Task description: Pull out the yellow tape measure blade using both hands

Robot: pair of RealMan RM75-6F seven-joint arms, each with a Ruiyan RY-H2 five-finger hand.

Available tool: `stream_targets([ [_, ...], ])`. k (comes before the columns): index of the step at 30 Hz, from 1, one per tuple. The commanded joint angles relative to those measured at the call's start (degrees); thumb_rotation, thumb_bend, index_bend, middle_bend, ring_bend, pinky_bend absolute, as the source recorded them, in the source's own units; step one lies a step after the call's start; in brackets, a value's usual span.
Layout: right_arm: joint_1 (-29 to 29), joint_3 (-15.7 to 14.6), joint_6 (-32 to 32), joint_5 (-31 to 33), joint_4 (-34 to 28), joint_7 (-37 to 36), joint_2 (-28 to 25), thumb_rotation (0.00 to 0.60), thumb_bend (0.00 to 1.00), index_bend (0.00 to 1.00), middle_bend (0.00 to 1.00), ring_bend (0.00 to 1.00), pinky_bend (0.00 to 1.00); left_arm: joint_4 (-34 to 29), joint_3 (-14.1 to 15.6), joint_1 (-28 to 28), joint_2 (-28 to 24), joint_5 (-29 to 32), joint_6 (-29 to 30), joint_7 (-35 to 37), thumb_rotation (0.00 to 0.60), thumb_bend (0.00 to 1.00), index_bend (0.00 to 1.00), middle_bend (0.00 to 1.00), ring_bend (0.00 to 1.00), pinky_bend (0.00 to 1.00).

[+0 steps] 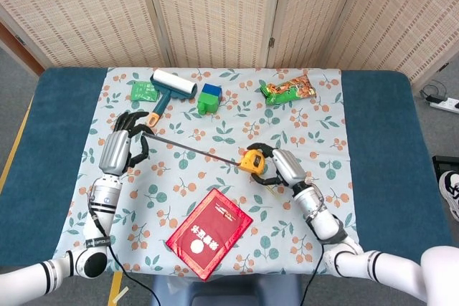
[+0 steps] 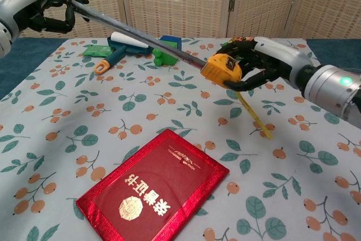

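The right hand (image 2: 256, 66) grips the yellow tape measure case (image 2: 221, 71) above the desk (image 1: 380, 141). Its blade (image 1: 193, 150), dark underneath, stretches taut to the left hand (image 1: 122, 150), which pinches its tip; a yellow strap (image 2: 254, 115) dangles below.

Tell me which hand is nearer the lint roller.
Left. The left hand pinches the blade end just in front of the lint roller; the right hand holds the tape measure farther off near the table's middle.

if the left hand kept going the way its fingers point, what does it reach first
Probably the lint roller: the left hand points up the table toward its orange handle end. It sits above the cloth, so it might pass over.
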State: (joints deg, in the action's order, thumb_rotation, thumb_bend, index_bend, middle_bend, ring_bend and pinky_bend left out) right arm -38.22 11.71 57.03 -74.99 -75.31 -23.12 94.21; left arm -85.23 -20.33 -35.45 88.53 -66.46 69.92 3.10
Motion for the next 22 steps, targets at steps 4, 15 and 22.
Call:
stream_targets([
  [4, 3.2, -2.8, 0.4, -0.4, -1.0, -0.3, -3.1, 0.6, 0.38, 0.57, 0.46, 0.46, 0.32, 2.4, -0.5, 0.6, -1.3, 0.8, -1.8, 4.0, 0.6, 0.82, 0.54, 0.22, 0.14, 0.0],
  [15, 8.9, -6.9, 2.9, -2.5, -0.5, -3.3, -8.1, 0.6, 0.38, 0.57, 0.46, 0.46, 0.32, 5.6, -1.7, 0.9, -2.9, 3.4, -5.2, 8.1, 0.6, 0.82, 0.53, 0.22, 0.14, 0.0],
  [22, 10.9, -7.1, 3.3, -2.4, 0.3, -5.8, -10.0, 0.6, 0.38, 0.57, 0.46, 0.46, 0.32, 6.9, -1.7, 0.6, -2.4, 4.1, -6.1, 8.6, 0.6, 0.82, 0.53, 0.22, 0.14, 0.0],
])
